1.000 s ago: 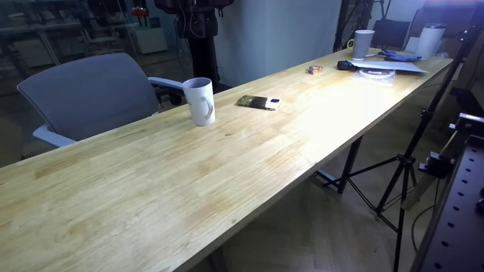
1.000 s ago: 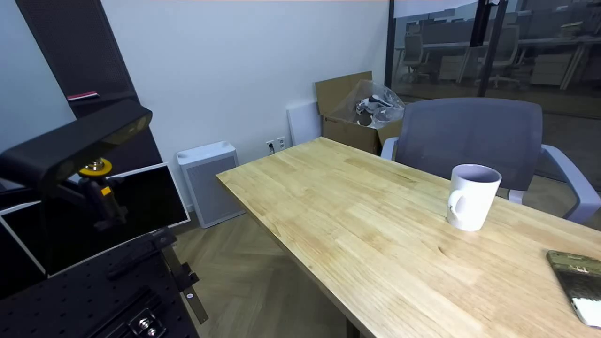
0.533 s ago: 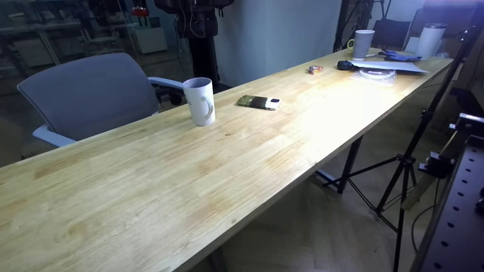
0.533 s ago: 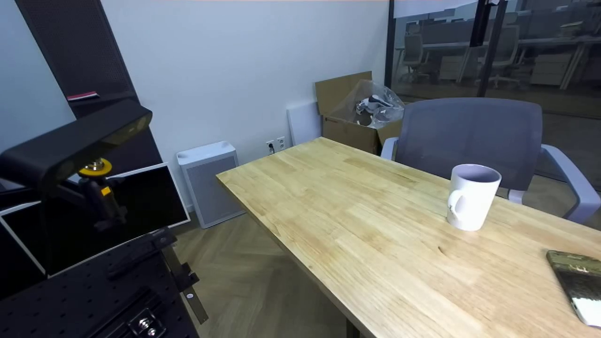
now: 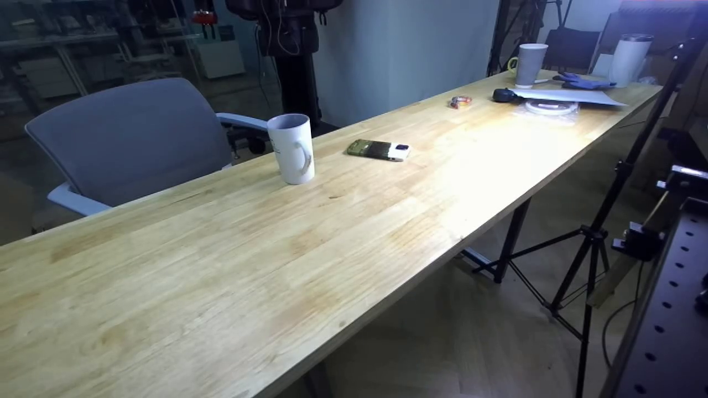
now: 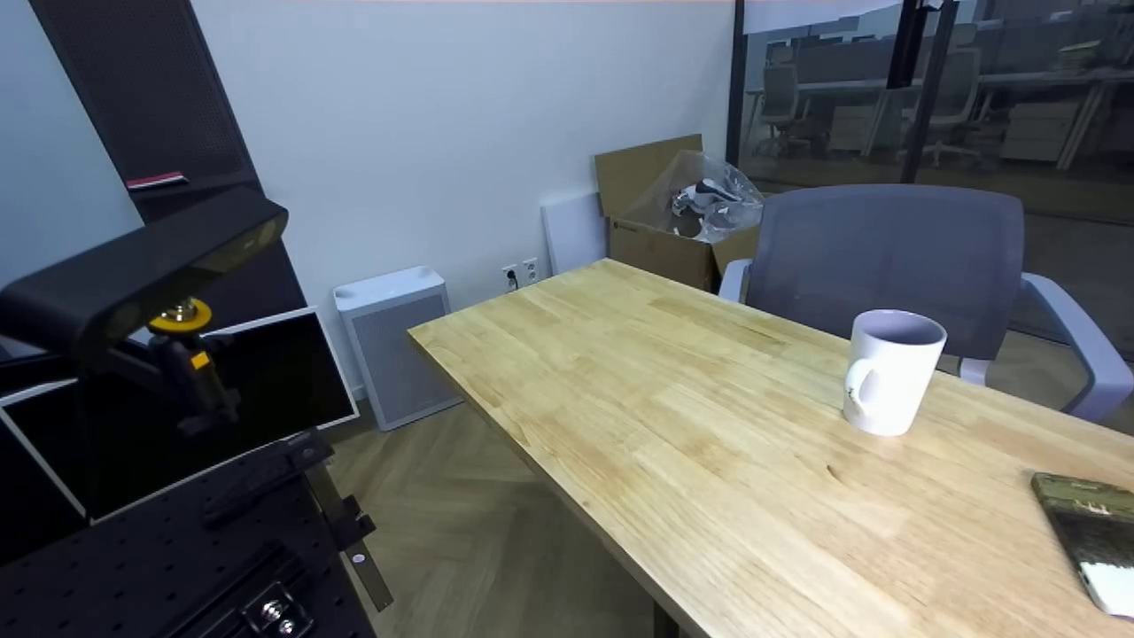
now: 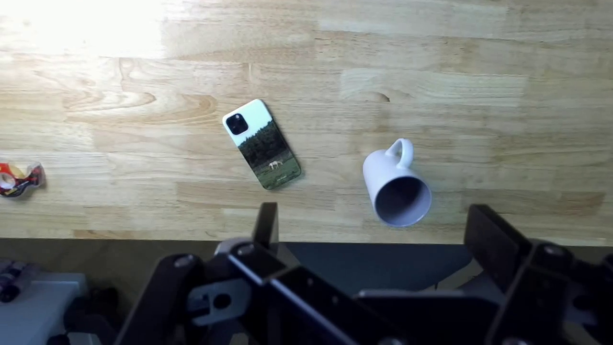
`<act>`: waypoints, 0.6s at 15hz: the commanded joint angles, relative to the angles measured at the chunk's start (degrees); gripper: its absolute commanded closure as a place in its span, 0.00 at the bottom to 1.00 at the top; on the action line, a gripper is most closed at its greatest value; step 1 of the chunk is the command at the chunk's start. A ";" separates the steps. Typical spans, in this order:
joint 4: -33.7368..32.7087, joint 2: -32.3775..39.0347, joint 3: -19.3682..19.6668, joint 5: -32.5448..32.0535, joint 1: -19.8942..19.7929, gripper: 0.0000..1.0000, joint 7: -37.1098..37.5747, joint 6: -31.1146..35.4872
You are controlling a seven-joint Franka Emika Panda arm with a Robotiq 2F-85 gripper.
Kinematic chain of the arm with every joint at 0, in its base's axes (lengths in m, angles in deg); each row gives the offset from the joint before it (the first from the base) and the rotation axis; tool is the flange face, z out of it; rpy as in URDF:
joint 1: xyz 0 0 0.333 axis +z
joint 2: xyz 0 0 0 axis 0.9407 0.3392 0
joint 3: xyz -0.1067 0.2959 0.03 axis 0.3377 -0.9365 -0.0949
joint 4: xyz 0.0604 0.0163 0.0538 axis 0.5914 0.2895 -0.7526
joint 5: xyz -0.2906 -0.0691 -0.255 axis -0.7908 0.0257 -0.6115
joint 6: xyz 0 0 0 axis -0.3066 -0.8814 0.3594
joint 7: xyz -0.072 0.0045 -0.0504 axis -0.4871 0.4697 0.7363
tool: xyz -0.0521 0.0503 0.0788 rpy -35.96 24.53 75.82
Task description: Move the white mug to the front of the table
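Gripper point(image 7: 373, 218): one, higher than the white mug point(image 5: 291, 149), fingers point(image 7: 491, 242) spread wide, nothing held. Both exterior views show no finger at the white mug. Step in hand, as judged: approach. In the wrist view the white mug appears nearer one finger than the other; centring before lowering should keep that finger from shoving it.

White mug: one, tall, upright on the table point(image 5: 238, 260), whose chair-side edge runs near it. Handle point(image 7: 407, 152) points away from that edge, roughly square to the line of closing, so the fingers should meet plain wall. Likely smooth: even squeeze, level lift. Contents not discernible.

Phone point(image 7: 262, 143): one, flat, near the white mug; the finger on that side should land between the two.

Chair point(image 5: 133, 141): one, grey, past the edge near the white mug; a nudge that way risks a fall.

Destination: taken as the long edge opposite the white mug, though which edge counts as front cannot be told; lower until the base sits flat, then release.

Cup point(image 5: 532, 65): one, grey, yellow-handled, far from the white mug, phone side; not wanted.
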State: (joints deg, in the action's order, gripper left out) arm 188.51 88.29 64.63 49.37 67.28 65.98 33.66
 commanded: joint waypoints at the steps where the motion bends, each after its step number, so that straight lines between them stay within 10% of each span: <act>1: -3.10 3.09 -3.58 -0.41 -3.04 0.00 1.33 -1.52; 9: -10.13 9.69 -4.78 -0.71 -4.11 0.00 2.87 -4.40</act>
State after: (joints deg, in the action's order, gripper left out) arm 178.55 98.08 62.36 49.33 65.50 68.44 29.43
